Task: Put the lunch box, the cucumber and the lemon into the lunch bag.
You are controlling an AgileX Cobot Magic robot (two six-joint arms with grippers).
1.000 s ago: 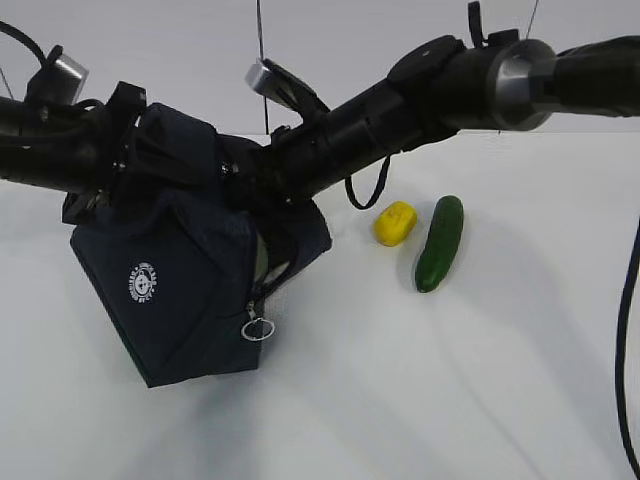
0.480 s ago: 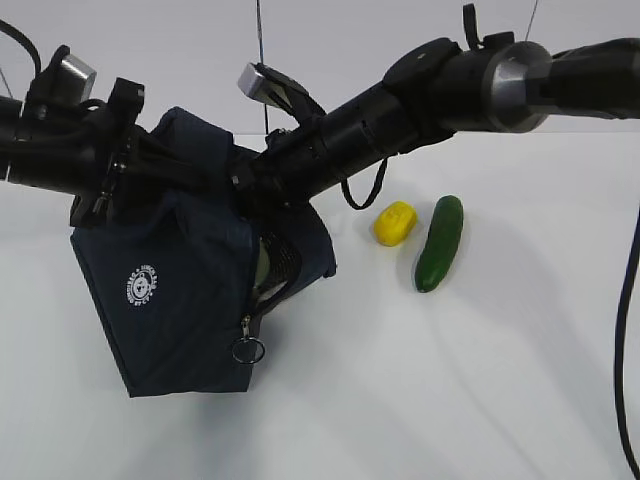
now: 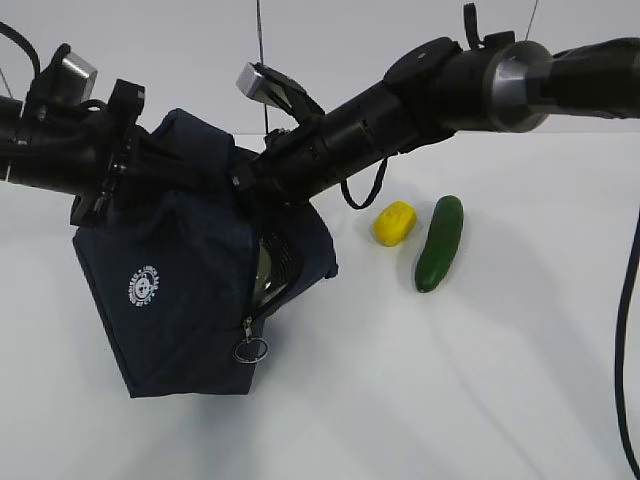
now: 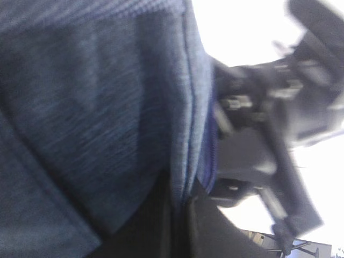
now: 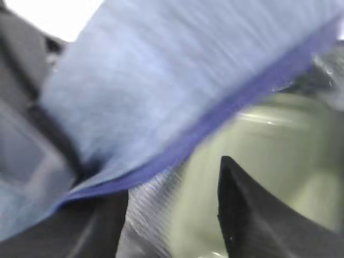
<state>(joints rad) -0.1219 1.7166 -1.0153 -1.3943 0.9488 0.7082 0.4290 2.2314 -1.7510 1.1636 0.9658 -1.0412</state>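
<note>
The navy lunch bag (image 3: 170,290) hangs tilted at the left, its white logo facing me and its zipper open on the right side. My left gripper (image 3: 128,165) is shut on the bag's top fabric; in the left wrist view the fabric edge (image 4: 185,134) runs down into the closed jaws (image 4: 183,215). My right gripper (image 3: 255,190) reaches into the bag's opening. Its fingers stand apart (image 5: 172,215) over the silver lining and the pale green lunch box lid (image 5: 263,150). A sliver of the lunch box shows in the opening (image 3: 261,268). The yellow lemon (image 3: 394,222) and the green cucumber (image 3: 440,243) lie side by side on the table.
The metal ring pull (image 3: 250,350) dangles at the bag's lower right corner. A loop of the arm's cable hangs under my right arm, close above the lemon. A black cable (image 3: 625,340) runs down the right edge. The white table (image 3: 450,400) stretches in front.
Over the last second the bag swung from a diamond-like tilt to hang straighter, and my right arm stayed at about the same height. Lemon and cucumber have not moved.
</note>
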